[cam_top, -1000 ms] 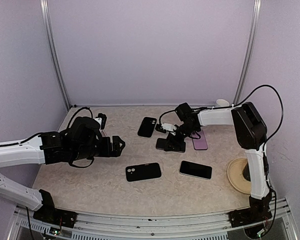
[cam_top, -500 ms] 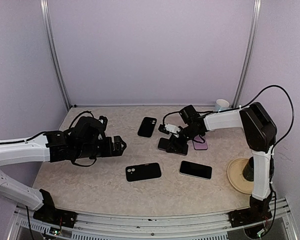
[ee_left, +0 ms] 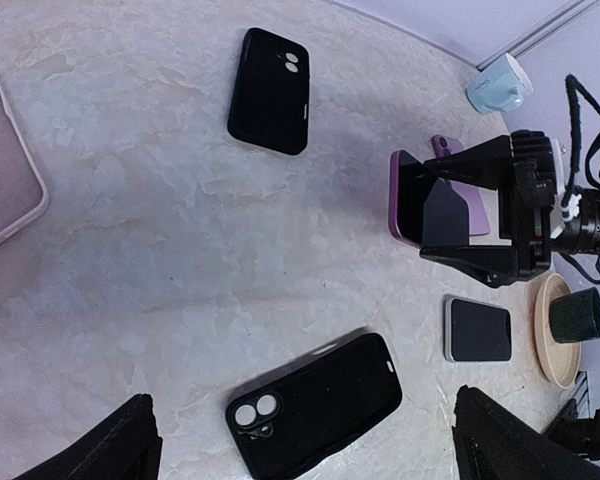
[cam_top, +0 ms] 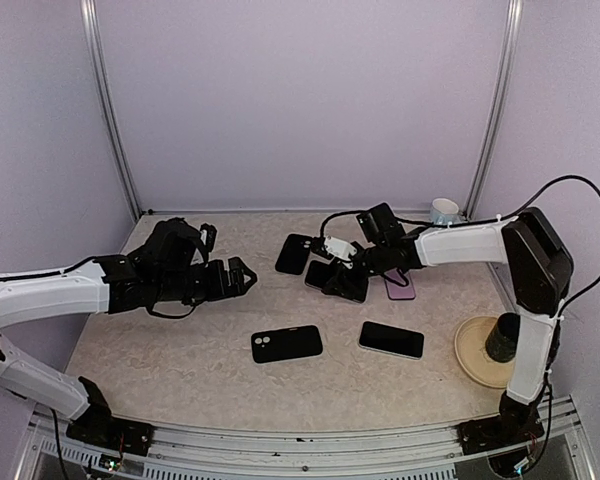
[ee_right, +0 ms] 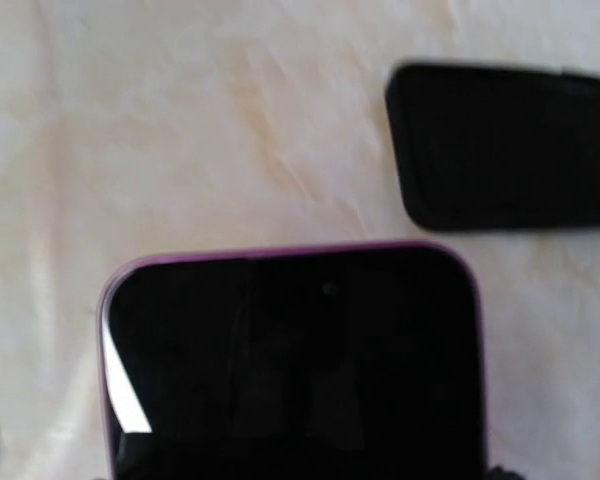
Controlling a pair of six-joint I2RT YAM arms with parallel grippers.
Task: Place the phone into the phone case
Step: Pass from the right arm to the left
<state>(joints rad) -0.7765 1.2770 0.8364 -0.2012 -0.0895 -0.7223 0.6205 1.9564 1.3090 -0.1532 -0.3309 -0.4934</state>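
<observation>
Phone position: phone (ee_right: pixel 290 370) sits between the fingers of the right gripper (ee_left: pixel 448 214), pinched across its two long edges, at the far middle of the tabletop (cam_top: pixel 180 350).
Right gripper state: pressed onto the phone from both sides, set apart by the phone's width.
Phone surroundings: between far black case (cam_top: pixel 293 253) and purple case (cam_top: pixel 401 286), just beside both in the top view.
Height: looks raised and tilted, with a shadow beneath in the left wrist view; cannot tell for sure whether clear of the tabletop.
Cut off: only the top end of the phone shows in the right wrist view; lower part runs out of frame, no fingers visible there.
Blur: right wrist view soft, so edge detail is uncertain.
Hidden: back of the phone not shown; purple case partly covered by the right gripper in the top view.
Phone look: dark glossy screen, off, thin purple rim, rounded corners, pale reflection at one side.
Left gripper state: left gripper (cam_top: pixel 242 279) spread wide, nothing between the fingers, over the left middle of the tabletop, well apart from the phone.
Other cases: near black case (cam_top: pixel 286 343) flat, camera cut-out at its left end; pale case (ee_left: pixel 5 185) at the left edge of the left wrist view, partly cut off.
Other items: second phone (cam_top: pixel 391 340) flat, screen up, light rim, near the near black case.
</observation>
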